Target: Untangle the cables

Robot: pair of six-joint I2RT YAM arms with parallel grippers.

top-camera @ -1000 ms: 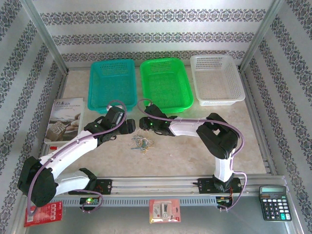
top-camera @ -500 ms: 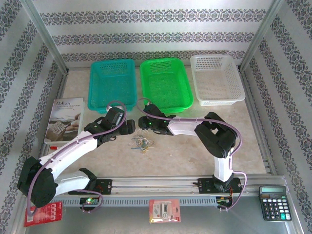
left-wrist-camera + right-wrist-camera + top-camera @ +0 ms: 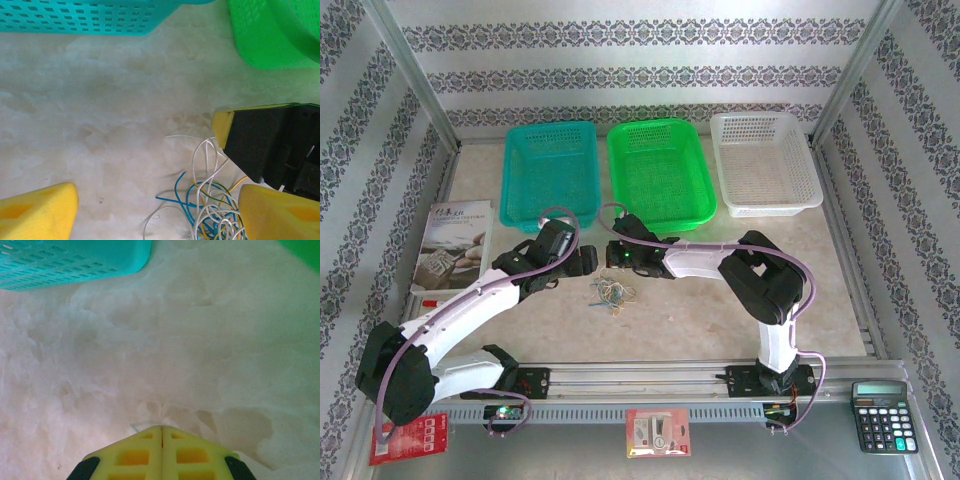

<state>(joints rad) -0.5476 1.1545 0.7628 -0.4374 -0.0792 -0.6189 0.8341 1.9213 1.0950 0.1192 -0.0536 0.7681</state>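
The cables [image 3: 612,293] lie in a small loose tangle of white, blue and yellow strands on the table between the two arms. In the left wrist view the cables [image 3: 215,210] sit at the lower right, just inside the right fingertip. My left gripper [image 3: 157,192] hangs open above the table, with the tangle's left edge between its fingers, and it stands left of the tangle [image 3: 586,262]. My right gripper [image 3: 612,250] is low at the tangle's far side, its yellow tip [image 3: 220,125] at the end of a white loop. Its jaws are shut [image 3: 162,429], and a thin white strand comes out from under them.
Three baskets stand along the back: teal [image 3: 552,170], green [image 3: 660,170] and white [image 3: 765,160]. A book [image 3: 455,245] lies at the left. A calculator [image 3: 883,415] and packaged cards [image 3: 658,432] sit on the front ledge.
The right gripper's jaws have closed at the far edge of the tangle. The left arm and the tangle have hardly moved.
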